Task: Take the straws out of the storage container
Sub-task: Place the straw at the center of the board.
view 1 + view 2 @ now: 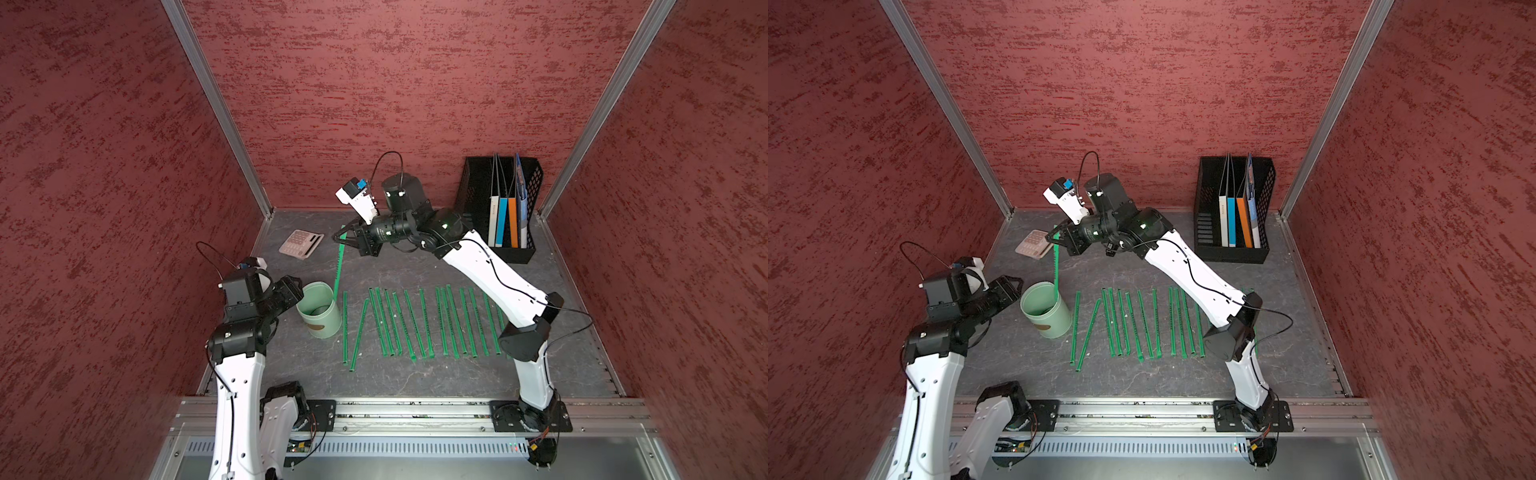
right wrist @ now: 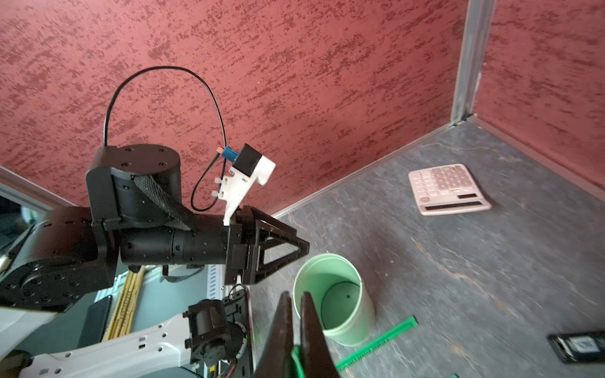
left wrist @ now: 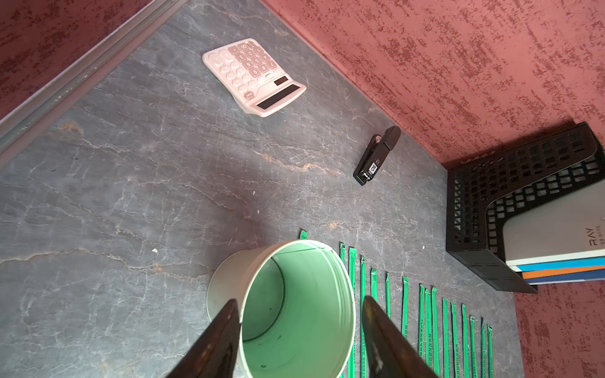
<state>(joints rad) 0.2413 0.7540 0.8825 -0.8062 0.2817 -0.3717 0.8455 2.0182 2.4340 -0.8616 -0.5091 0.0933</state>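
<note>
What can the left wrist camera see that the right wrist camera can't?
Only the left wrist view shows the black mesh rack with its folders and the long row of green straws on the table. Only the right wrist view shows the right claw shut on one straw, plus the left arm. Both show the mint cup, empty inside, the pink calculator and the black stapler.

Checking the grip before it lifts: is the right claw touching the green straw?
Touching. The right wrist view shows the right claw shut on the straw, green pinched between its fingers; a top view agrees.
</note>
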